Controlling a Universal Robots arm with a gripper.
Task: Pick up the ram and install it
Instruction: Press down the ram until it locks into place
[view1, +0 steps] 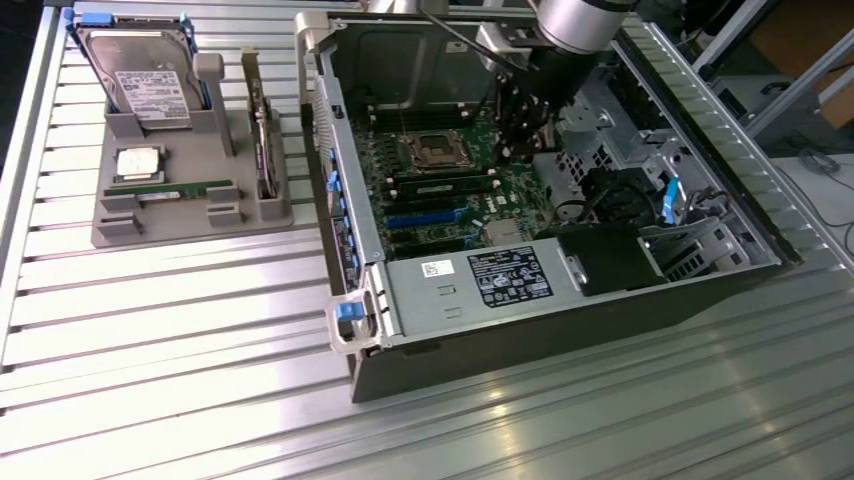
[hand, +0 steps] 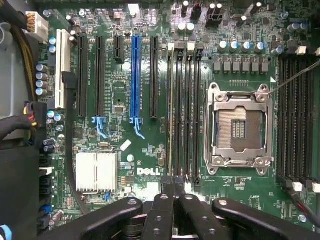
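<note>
Green ram (view1: 170, 189) lay in the grey tray (view1: 120, 232) on the tabletop's left, another (hand: 171, 110) seated beside the socket (hand: 239, 128), while the tool (hand: 174, 192) hung clenched and empty above that board.

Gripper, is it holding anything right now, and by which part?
Nothing seen held: the gripper is shut above the board; one ram sits in its slot.
</note>
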